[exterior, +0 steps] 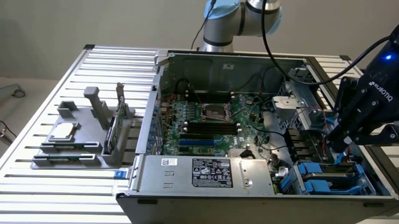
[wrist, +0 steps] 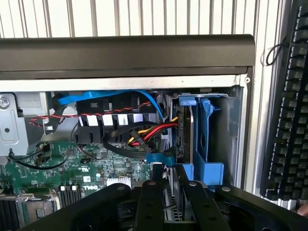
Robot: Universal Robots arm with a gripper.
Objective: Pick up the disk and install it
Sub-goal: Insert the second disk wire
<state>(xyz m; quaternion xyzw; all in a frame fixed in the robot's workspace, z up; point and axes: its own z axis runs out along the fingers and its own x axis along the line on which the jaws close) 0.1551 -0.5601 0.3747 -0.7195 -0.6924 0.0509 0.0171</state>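
The disk (wrist: 186,132) is a grey slab on edge inside a bright blue frame (wrist: 208,139). It sits in the drive bay at the front corner of the open computer case (exterior: 187,193). Red, yellow and black cables run to it. My gripper (wrist: 171,186) hovers just short of it, fingers (wrist: 149,204) a little apart with nothing gripped between them. In the exterior view my gripper (exterior: 346,140) hangs over the case's right side, above blue drive frames (exterior: 327,179). I cannot tell there which one is the disk.
The green motherboard (exterior: 209,126) fills the case floor, with the power supply (exterior: 209,172) at the front. A grey fixture (exterior: 81,140) holding a small silver chip (exterior: 63,132) and upright cards stands on the slatted table (exterior: 62,191). A black keyboard (wrist: 288,120) lies beside the case.
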